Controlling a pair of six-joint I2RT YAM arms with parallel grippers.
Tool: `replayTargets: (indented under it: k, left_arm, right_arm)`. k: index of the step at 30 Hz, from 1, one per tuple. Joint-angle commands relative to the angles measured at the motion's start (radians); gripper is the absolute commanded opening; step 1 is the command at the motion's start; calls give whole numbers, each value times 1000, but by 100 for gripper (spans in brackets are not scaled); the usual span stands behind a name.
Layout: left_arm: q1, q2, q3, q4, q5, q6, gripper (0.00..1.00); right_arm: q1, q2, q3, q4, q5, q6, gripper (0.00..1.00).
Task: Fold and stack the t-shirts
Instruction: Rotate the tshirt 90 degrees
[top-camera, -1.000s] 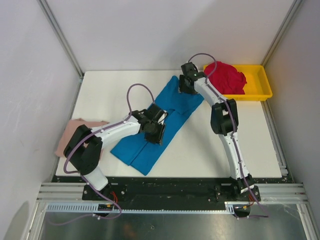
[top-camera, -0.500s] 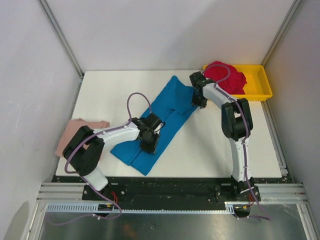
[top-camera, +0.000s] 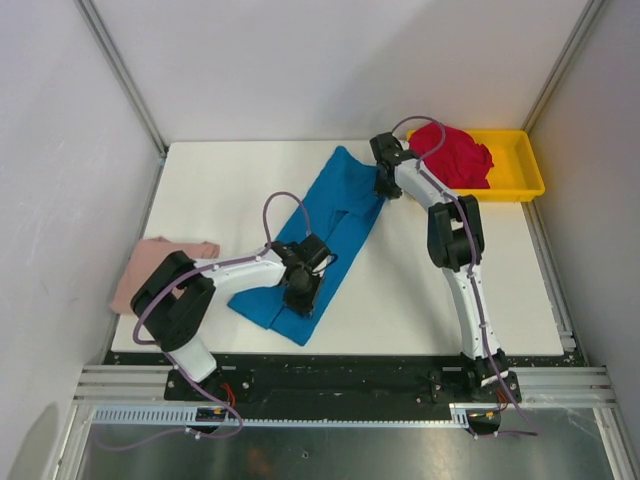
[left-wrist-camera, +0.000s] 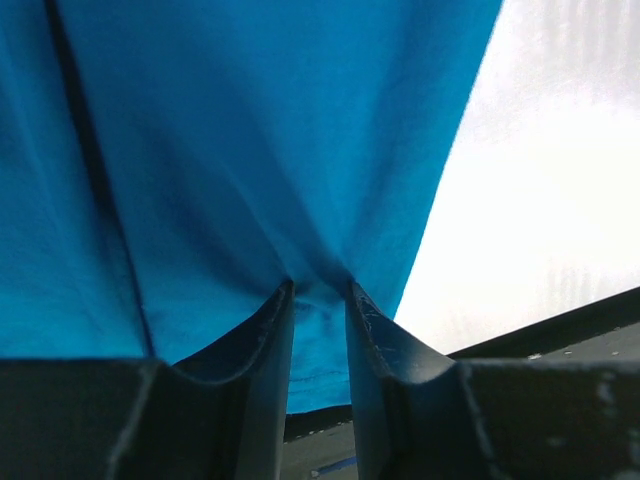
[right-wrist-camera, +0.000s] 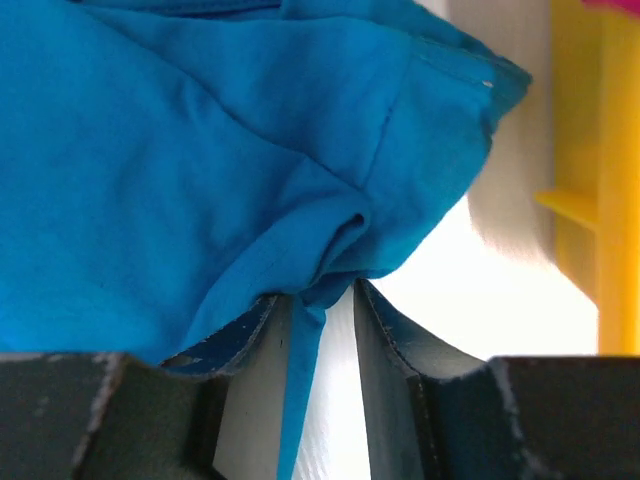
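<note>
The blue t-shirt (top-camera: 330, 215) lies as a long diagonal strip on the white table (top-camera: 220, 190). My left gripper (top-camera: 299, 298) is at the shirt's near right edge, closing over blue cloth (left-wrist-camera: 250, 150) close to the hem. At the far right corner of the shirt, my right gripper (top-camera: 383, 188) is partly open at a bunched fold of blue cloth (right-wrist-camera: 150, 150), and a strip of it hangs between the fingers. The pink t-shirt (top-camera: 150, 265) lies folded at the table's left edge. The red t-shirt (top-camera: 455, 155) sits crumpled in the yellow tray (top-camera: 525, 172).
The yellow tray (right-wrist-camera: 600, 150) stands at the back right corner, just right of my right gripper. Metal frame posts and grey walls close in the table on three sides. The near rail runs along the front by both arm bases.
Both grippers have partly closed at the blue shirt. The left one slid toward the near end. The right one shifted a little at the far right corner, and the shirt's right flap has been drawn in.
</note>
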Motion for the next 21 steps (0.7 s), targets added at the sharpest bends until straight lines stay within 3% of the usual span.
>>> replayTargets:
  k: [1,6,11,16,21]
  left_arm:
    - [-31,55,78,35,51,-57,31]
    - [-62,155,190,76,118,-130,31]
    - [-82,259,314,140,191,-233,31]
    - [-93,347,451,158,229,-272,31]
    - [-94,286,441,157,214,-267,32]
  right_arm:
    - [4,143,142,-1,25,-77,36]
    - [6,222,291,29,1,-166,38]
    - [12,248,383,69,-33,-214,47]
    - [-15,198,350,57,-8,-183,52]
    - [-52,101,305,23,-30,-145,55]
